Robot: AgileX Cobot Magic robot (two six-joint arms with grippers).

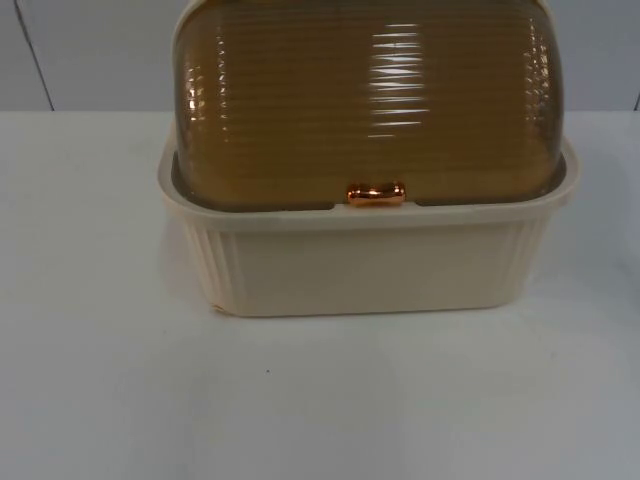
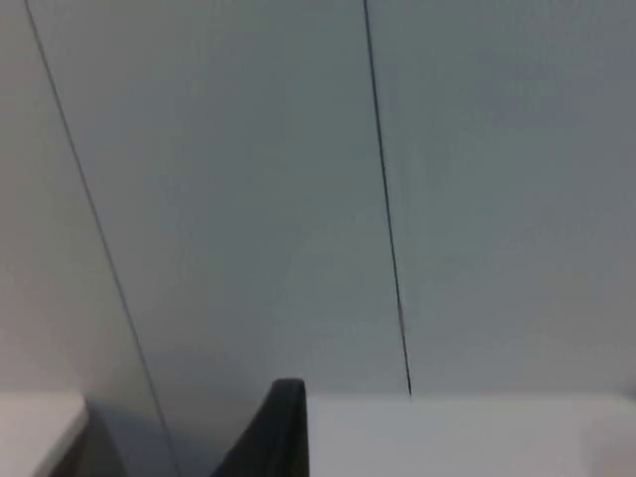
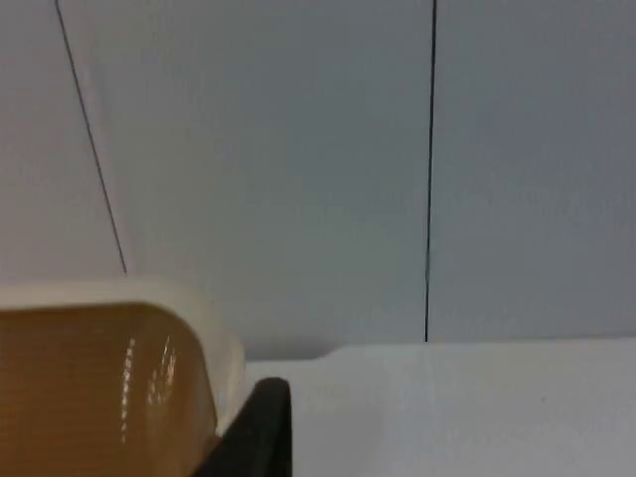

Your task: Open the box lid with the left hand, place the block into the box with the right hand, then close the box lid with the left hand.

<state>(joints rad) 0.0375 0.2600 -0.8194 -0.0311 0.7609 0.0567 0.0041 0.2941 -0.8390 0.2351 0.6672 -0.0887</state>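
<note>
box (image 1: pixel 370 265) sat mid-table, nearest the camera | amber lid (image 1: pixel 365 100) down, handle (image 1: pixel 376 194) front-centre | box's long axis ran left-right | right gripper beside the box | both claws' state: couldn't tell

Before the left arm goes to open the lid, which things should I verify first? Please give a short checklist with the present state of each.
1. Lid closed on the box: ok, the amber dome sits inside the cream rim.
2. Handle free to reach: ok, the copper knob at the lid's front edge is uncovered.
3. Box standing flat on the table: ok.
4. Left gripper lined up with the handle: not ok, it faces the partition wall.
5. Block ready for the right gripper: cannot tell, no block is in view.
</note>
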